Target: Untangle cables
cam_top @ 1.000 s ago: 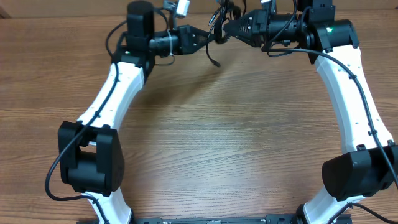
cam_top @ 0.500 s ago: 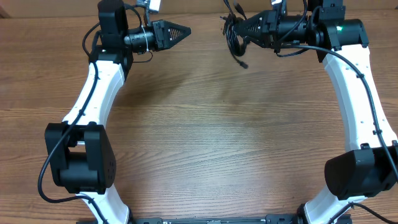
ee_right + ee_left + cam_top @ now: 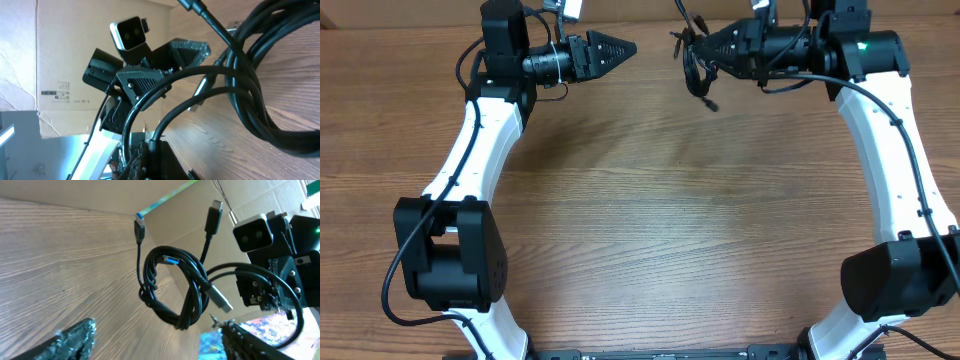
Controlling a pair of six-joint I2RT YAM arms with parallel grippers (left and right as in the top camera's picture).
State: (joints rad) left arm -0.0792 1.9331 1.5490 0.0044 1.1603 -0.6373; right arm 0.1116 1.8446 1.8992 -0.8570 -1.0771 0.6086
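The cables [image 3: 692, 72] hang as one tangled black coil from my right gripper [image 3: 693, 45], which is shut on them at the far edge of the table. A plug end [image 3: 711, 103] dangles lowest. In the right wrist view the cords [image 3: 250, 100] run out of the closed jaws of the right gripper [image 3: 150, 146]. My left gripper [image 3: 632, 47] faces the coil from the left with a gap between them. In the left wrist view the left gripper [image 3: 157, 329] stands open, its fingers [image 3: 75, 337] far apart. The coil [image 3: 175, 292] and its plugs [image 3: 140, 227] hang ahead of it, untouched.
A cardboard wall [image 3: 165, 200] stands right behind the far table edge. The wooden table [image 3: 650, 220] stretches toward the near side between the two white arms [image 3: 480, 150]. The arms' own thicker black wires [image 3: 890, 120] run along them.
A second ago the left gripper was shut right at the coil. It drew back to the left and its jaws have now opened. The coil hangs from the right gripper alone.
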